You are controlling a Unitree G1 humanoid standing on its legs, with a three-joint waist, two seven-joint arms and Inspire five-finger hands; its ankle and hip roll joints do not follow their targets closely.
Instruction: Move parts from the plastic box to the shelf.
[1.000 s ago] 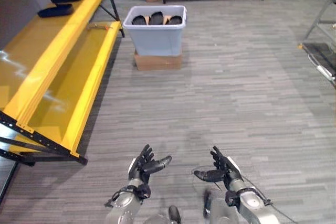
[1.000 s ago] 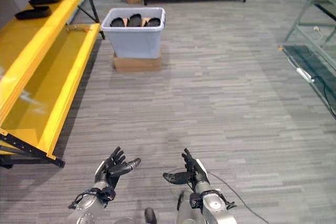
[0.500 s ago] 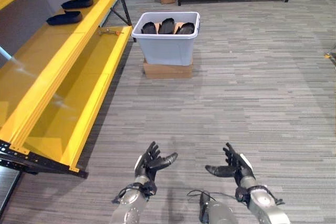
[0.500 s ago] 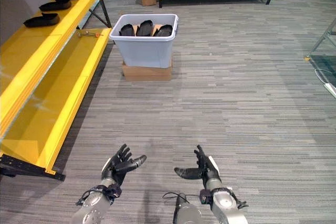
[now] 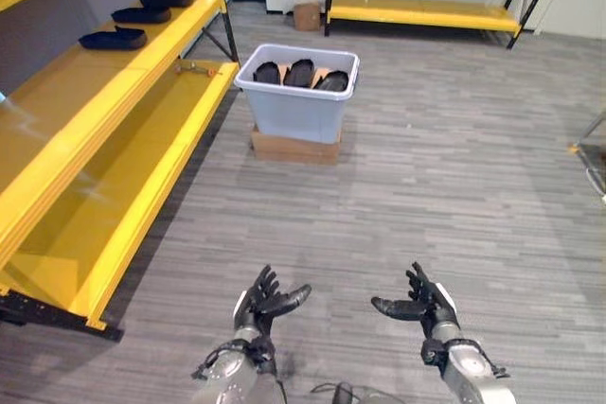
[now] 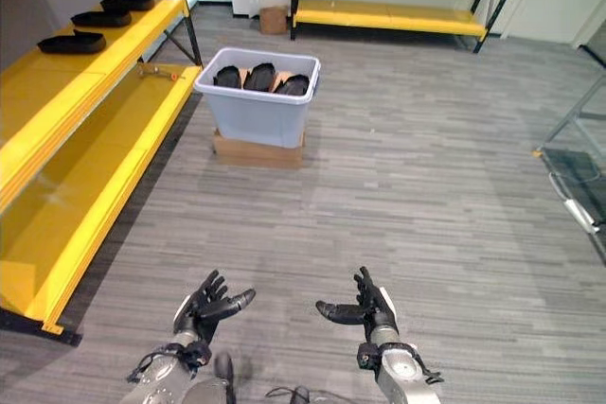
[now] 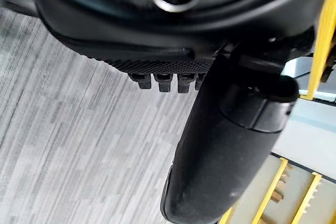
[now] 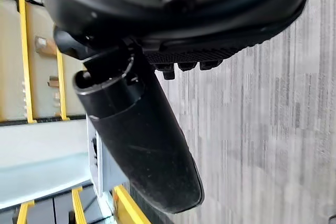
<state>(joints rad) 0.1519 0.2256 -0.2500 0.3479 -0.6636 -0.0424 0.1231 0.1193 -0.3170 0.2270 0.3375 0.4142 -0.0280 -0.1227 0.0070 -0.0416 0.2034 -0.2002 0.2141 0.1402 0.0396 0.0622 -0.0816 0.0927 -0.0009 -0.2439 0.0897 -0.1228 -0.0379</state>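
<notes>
Holding dark rounded parts [image 5: 299, 73], pale grey plastic box [image 5: 295, 115], cardboard beneath

Yellow shelf [image 5: 114, 111], frame left: three dark parts [image 5: 112, 39] on upper level | grey plank floor [image 5: 454, 177]: cardboard base [image 5: 294, 147] under plastic box [image 5: 295, 111], upper centre

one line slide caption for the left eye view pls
Both open dark hands, left and right, held empty above grey floor, far from the grey plastic box of black parts.
</notes>
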